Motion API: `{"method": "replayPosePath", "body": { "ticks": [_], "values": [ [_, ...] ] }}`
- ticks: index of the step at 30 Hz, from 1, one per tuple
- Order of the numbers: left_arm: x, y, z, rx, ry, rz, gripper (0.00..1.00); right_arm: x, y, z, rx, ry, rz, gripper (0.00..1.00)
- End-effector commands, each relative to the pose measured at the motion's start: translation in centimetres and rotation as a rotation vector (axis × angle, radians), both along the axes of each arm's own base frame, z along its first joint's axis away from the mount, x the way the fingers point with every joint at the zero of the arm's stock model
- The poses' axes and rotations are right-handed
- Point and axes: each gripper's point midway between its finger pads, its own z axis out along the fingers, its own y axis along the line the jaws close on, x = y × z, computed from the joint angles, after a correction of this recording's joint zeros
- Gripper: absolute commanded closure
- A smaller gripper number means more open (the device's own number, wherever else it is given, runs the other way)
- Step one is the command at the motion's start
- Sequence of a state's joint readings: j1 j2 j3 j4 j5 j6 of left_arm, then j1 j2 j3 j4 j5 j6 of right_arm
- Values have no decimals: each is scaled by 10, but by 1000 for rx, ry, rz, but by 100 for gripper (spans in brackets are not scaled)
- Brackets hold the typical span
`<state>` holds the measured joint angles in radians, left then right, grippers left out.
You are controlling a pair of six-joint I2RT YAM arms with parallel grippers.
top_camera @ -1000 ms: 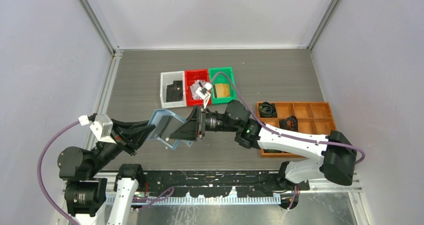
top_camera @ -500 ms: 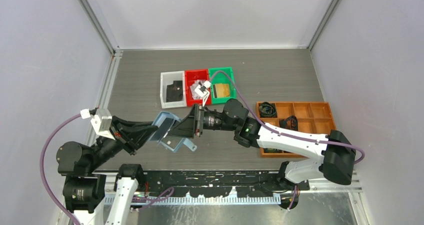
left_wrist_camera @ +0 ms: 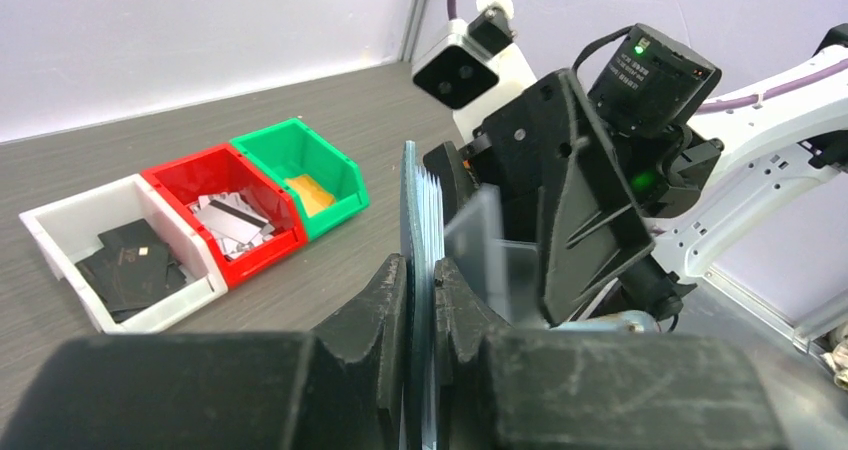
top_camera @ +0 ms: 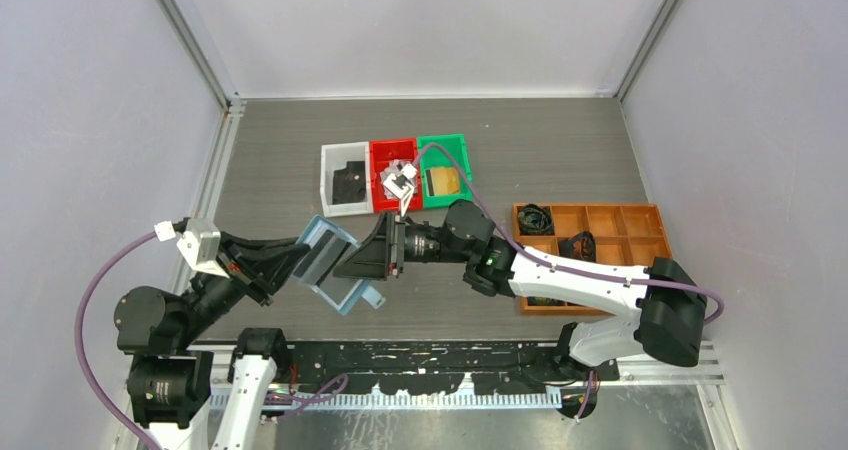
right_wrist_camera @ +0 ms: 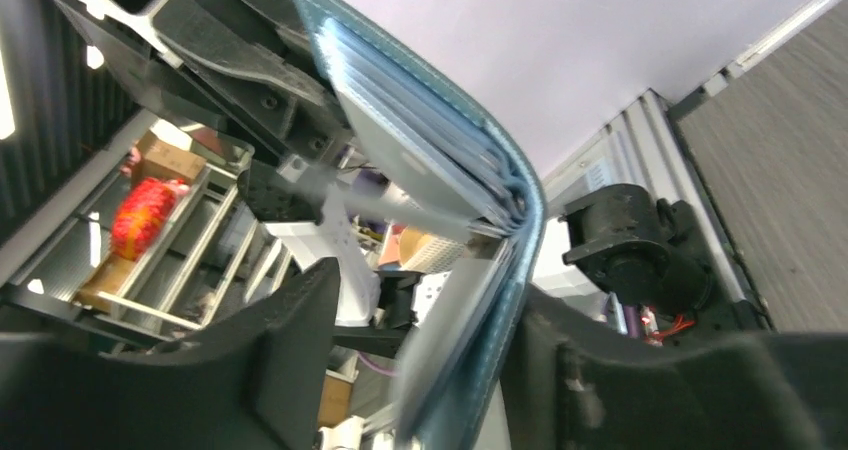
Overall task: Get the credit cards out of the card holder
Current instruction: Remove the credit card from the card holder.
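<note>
The blue wallet (top_camera: 328,258) was up in the air btw the two arms, over the near part of the table (top_camera: 560,140). The left gripper (left_wrist_camera: 421,270) was squeezed tight on its edge. The right gripper (right_wrist_camera: 425,315) had its fingers apart, one each side of the wallet's lower flap, w/ a gap, so not pinching. Some cards (left_wrist_camera: 232,220) lay in the white bin (left_wrist_camera: 40,220), red bin (left_wrist_camera: 255,268) & green bin (left_wrist_camera: 338,205).

What could go wrong, I thought: if the right side grabbed the flap, not a card, a tug could yank the wallet out of the left grip & drop it. Or 2 cards could come out at once.

No words or brand could be read.
</note>
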<state>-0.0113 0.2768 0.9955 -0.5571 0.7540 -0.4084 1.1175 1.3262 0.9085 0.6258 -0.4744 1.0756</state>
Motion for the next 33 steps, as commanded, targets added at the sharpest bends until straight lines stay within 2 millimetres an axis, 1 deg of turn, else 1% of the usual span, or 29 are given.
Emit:
{"method": "replayPosePath", "body": {
  "ticks": [1, 3, 5, 6, 7, 8, 9, 11, 12, 15, 17, 18, 19, 21, 22, 23, 25, 26, 29, 31, 32, 33],
  "values": [
    [4, 6, 19, -22, -70, 51, 100, -4, -6, 30, 29, -43, -9, 52],
    [3, 5, 20, -34, -59, 46, 100, 2, -5, 26, -16, -38, -44, 71],
    [4, 6, 21, -40, -53, 51, 100, 3, -8, 26, -22, -46, -60, 83],
    [5, 7, 21, -43, -47, 57, 100, 3, -11, 27, -27, -51, -69, 87],
    [4, 6, 19, -44, -39, 56, 100, 4, -14, 28, -33, -55, -84, 89],
    [3, 5, 18, -41, -30, 41, 97, 5, -17, 29, -43, -61, -98, 90],
    [-2, -1, 15, -35, -18, -4, 88, 5, -20, 32, -49, -69, -109, 91],
    [-15, -14, 8, -35, 27, -114, 66, 9, -24, 35, -71, -66, -142, 97],
    [-20, -20, 3, -45, 62, -172, 59, 12, -24, 38, -83, -59, -157, 99],
    [-21, -28, -14, -68, 153, -257, 46, 18, -16, 45, -157, -41, -181, 99],
    [-21, -29, -25, -60, 166, -274, 45, 24, -9, 37, -289, -45, -206, 99],
    [-21, -30, -27, -60, 167, -284, 45, 27, -7, 24, -396, -43, -232, 99],
    [-22, -30, -27, -65, 168, -291, 45, 31, -9, 17, -498, -73, -267, 99],
    [-26, -32, -26, -71, 162, -307, 45, 40, -14, -7, -703, -113, -338, 99],
    [-29, -33, -27, -67, 157, -320, 45, 45, -18, -13, -772, -133, -375, 99],
    [-31, -33, -28, -63, 155, -330, 45, 49, -20, -25, -849, -147, -395, 99],
    [-36, -34, -32, -56, 146, -344, 45, 55, -28, -34, -947, -185, -443, 99],
    [-38, -34, -34, -51, 138, -350, 45, 57, -30, -37, -981, -205, -461, 99],
    [-42, -34, -41, -22, 92, -354, 45, 61, -34, -35, -1050, -277, -520, 99],
    [-42, -33, -46, -2, 54, -336, 45, 62, -36, -32, -1098, -335, -543, 99],
    [-41, -32, -49, 7, 37, -329, 45, 62, -35, -23, -1101, -360, -557, 99],
    [-40, -31, -52, 16, 24, -323, 45, 62, -35, -22, -1125, -390, -569, 99]
  ]
}}
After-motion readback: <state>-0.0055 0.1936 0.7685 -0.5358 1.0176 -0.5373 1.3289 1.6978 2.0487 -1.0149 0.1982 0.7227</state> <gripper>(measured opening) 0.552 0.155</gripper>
